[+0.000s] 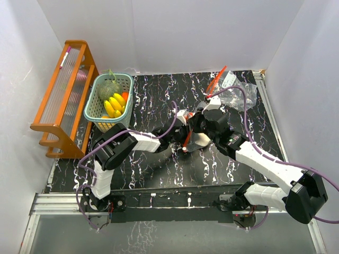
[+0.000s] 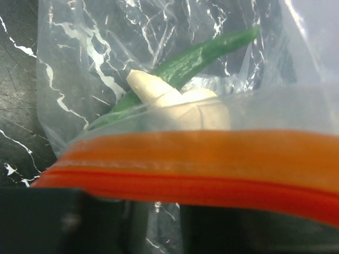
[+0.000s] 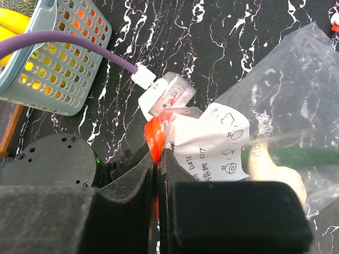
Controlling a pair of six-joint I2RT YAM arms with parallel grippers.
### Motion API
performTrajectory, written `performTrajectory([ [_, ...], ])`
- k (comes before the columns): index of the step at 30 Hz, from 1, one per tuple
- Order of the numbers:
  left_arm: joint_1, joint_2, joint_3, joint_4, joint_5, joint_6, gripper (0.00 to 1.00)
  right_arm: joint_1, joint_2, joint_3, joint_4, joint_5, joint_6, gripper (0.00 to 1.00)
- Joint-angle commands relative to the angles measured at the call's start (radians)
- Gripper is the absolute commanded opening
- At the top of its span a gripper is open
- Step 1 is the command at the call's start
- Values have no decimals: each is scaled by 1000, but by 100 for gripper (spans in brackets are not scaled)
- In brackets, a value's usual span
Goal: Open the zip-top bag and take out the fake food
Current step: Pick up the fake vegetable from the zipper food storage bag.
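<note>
Visibly, the right tool [image 3: 157,161] was closed: both black pads were pressed together, with the orange zip strip [image 3: 153,132] of the zip-top bag [image 3: 286,90] clamped in the seam between them. The clear bag fanned out ahead and to the right of that tool, its printed white label [image 3: 217,143] just beyond the pads. I noted fake food [image 2: 180,103] inside the bag: a long green pod [image 3: 302,156] and a pale piece [image 3: 267,164], touching each other.

From the left wrist, the zip strip ran across the view directly above the left tool [image 2: 153,206], with the pod and the pale piece behind the film beyond it. I could not tell whether the left tool was gripping the strip or only sitting beneath it. Marbled bench [image 1: 159,100] showed between its fingers [image 2: 47,222].

Well to the left of both tools, a teal basket [image 1: 92,103] stood on the bench. It held yellow bananas [image 1: 114,105], an orange piece [image 1: 125,96] and a round green piece [image 1: 107,89].
</note>
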Motion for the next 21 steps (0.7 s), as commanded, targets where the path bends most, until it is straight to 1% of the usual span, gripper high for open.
performTrajectory([
  [1, -4, -58, -6, 46, 15, 0, 33, 0, -20, 6, 65, -6, -6, 8],
  [2, -5, -62, -6, 58, 23, -3, 37, -1, -16, 3, 67, -9, -6, 8],
  [5, -6, -89, -20, 101, 28, -7, 45, 0, -14, -3, 67, -1, -5, 8],
  [8, -6, -106, 15, 24, -4, 42, 60, 0, -16, -4, 65, -2, -14, 8],
  [11, -6, -83, 61, -20, -9, 71, 71, -1, 1, 8, 65, -45, -40, 8],
  [12, -5, -66, 81, -36, -5, 77, 72, 0, 14, 23, 51, -62, -54, 8],
  [16, -5, -5, 132, -68, 11, 81, 72, 0, 42, 55, -21, -23, -76, 8],
  [19, -6, 26, 132, -76, 2, 79, 71, -2, 12, 25, 3, -11, -87, 8],
  [21, -5, 56, 141, -78, 1, 78, 70, -1, 1, 10, 34, -59, -90, 8],
])
